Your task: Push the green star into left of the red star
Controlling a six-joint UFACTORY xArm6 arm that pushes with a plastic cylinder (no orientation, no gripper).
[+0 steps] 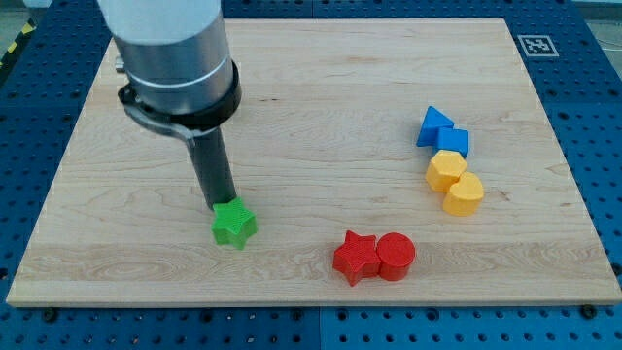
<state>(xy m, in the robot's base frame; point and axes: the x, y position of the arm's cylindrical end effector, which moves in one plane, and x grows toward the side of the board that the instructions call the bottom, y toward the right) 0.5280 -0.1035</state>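
A: Where is my tip point(223, 205) sitting at this moment?

B: The straight dark rod is coming down at the upper-left edge of the small green star-shaped block point(234, 224), touching it or just beside it; the very end is partly hiding behind the block. It is holding nothing, being a bare rod with no jaws to open or close.

A: And the green star?

B: It is lying on the pale wooden board point(311, 87), left of centre and toward the view's bottom. The red star-shaped block point(356, 258) is lying to its right and a little lower, near but apart, and touching a red round block point(396, 257) on its far side.

A: So which way is the push pointing?

B: I am judging that the tip, standing up and left of the green star, is lining up well: the target spot is lying down and right. Well apart, a blue triangular block point(433, 126), a blue block point(455, 142) and two yellow blocks point(455, 182) are clustering at the view's right.
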